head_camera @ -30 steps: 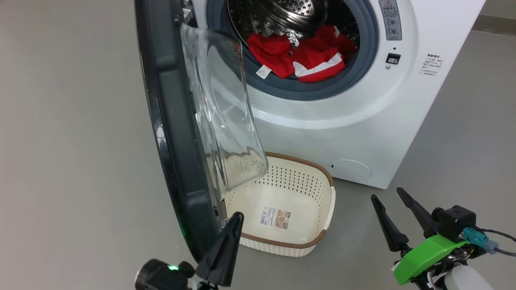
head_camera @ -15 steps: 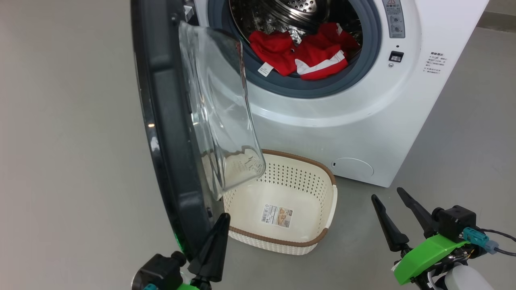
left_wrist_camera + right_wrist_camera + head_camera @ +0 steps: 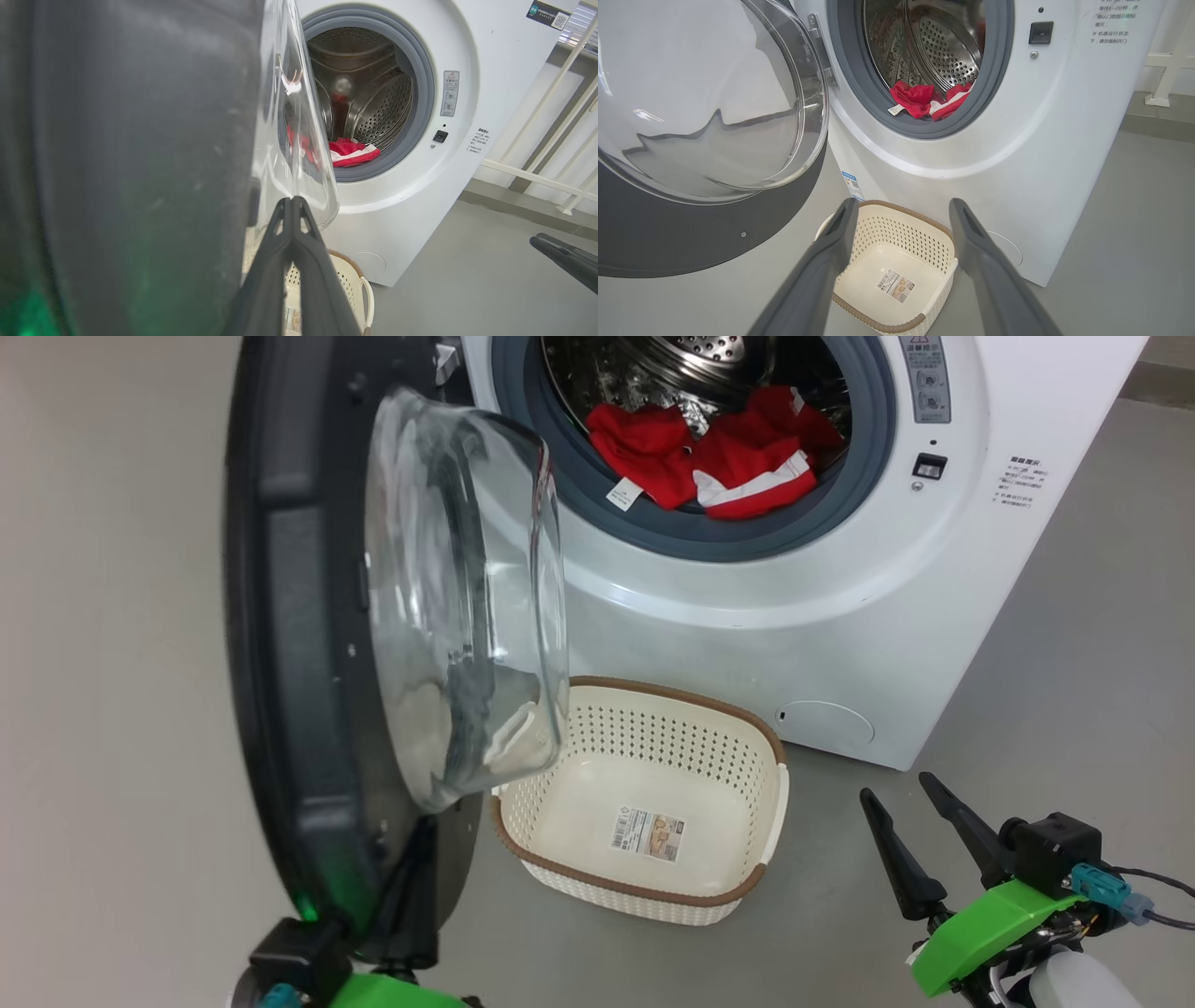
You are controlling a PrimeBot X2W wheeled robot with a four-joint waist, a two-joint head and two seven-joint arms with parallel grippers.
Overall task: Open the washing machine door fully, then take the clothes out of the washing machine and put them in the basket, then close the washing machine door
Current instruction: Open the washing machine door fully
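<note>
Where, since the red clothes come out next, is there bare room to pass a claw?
Free: the drum mouth above the clothes; the basket, bare but a sticker; floor between basket and right claw. Crowded: left of the basket, where the door and left claw stand.

Smooth grey floor point(image 3: 112, 709), white railing point(image 3: 537, 179)

Cut off at the head view's top edge: the big white boxy front-loading washing machine point(image 3: 794, 616) and its large round door point(image 3: 289, 663) of glossy black rim and bulging clear glass. Hidden behind that glass: far left corner of the small cream perforated plastic basket point(image 3: 672, 747). Too small to read: its bottom sticker point(image 3: 648, 833), the machine's front labels point(image 3: 1023, 481). Blurred in the left wrist view: the door's rim.
</note>
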